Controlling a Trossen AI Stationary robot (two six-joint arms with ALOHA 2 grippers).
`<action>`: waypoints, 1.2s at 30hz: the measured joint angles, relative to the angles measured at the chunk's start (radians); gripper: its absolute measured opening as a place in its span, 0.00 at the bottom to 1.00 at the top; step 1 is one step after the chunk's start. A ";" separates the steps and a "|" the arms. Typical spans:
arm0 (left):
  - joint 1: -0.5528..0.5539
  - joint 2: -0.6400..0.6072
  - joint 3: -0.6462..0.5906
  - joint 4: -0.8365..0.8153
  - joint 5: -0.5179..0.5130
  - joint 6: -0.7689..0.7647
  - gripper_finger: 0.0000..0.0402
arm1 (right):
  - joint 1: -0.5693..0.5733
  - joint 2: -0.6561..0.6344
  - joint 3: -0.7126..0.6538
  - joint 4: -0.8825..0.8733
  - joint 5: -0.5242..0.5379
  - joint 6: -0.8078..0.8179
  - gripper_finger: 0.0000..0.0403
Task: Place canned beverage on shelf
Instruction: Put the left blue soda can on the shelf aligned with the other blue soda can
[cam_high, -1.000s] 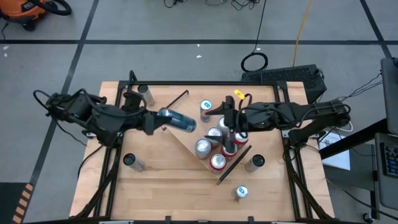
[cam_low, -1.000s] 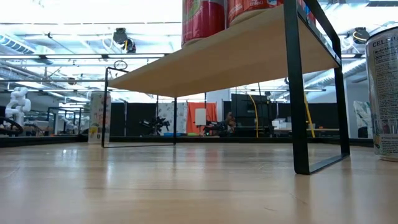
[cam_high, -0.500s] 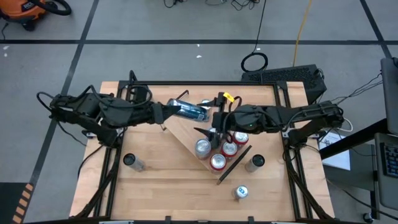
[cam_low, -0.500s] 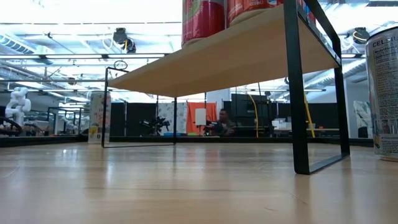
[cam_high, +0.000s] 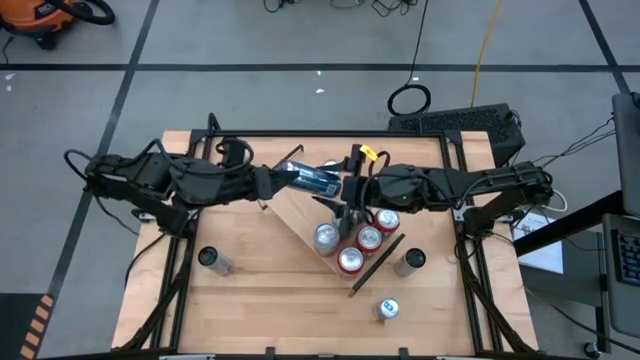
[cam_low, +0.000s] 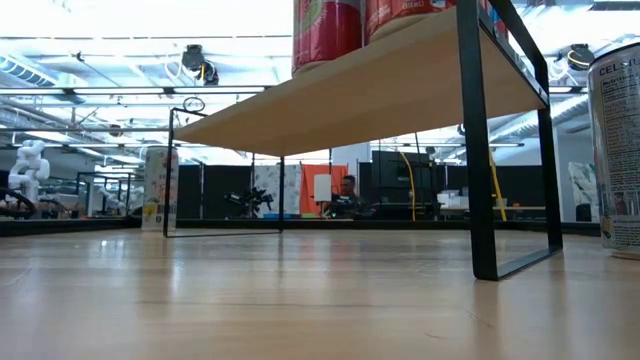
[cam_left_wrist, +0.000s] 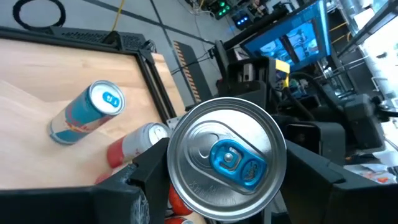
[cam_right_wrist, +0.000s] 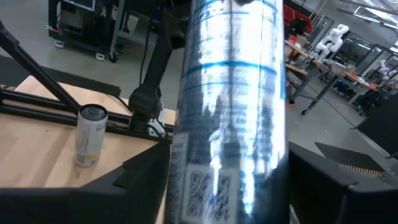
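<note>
Overhead, a slim blue-and-silver aluminium can (cam_high: 312, 179) lies nearly horizontal in the air above the far edge of the light-wood shelf board (cam_high: 298, 212), between the two dark arms. The left pincer (cam_high: 272, 181) is clenched around the can's top end; in the left wrist view the can's round brushed-metal lid with its blue pull tab (cam_left_wrist: 227, 155) fills the gap between the dark fingers (cam_left_wrist: 148, 171). The right pincer (cam_high: 346, 192) straddles the same can from the other side, its angular black fingers (cam_right_wrist: 145, 167) on either side of the glossy printed cylinder (cam_right_wrist: 231, 112); whether it grips cannot be told. Three red cans with silver tops (cam_high: 358, 240) and a plain silver one (cam_high: 325, 236) stand upright on the shelf's near end beside its thin black rail (cam_high: 376, 263). Further cans stand on the pale planked table (cam_high: 270, 300).
</note>
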 joint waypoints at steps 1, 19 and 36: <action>0.001 0.001 0.000 0.000 0.001 0.000 0.56 | 0.000 0.000 0.000 0.000 0.000 0.000 0.64; 0.018 -0.014 0.000 -0.002 -0.012 0.089 0.93 | 0.000 -0.015 -0.001 -0.015 -0.009 0.083 0.52; 0.117 -0.062 0.001 0.303 0.048 0.655 0.96 | -0.122 -0.200 -0.001 -0.173 -0.553 0.644 0.52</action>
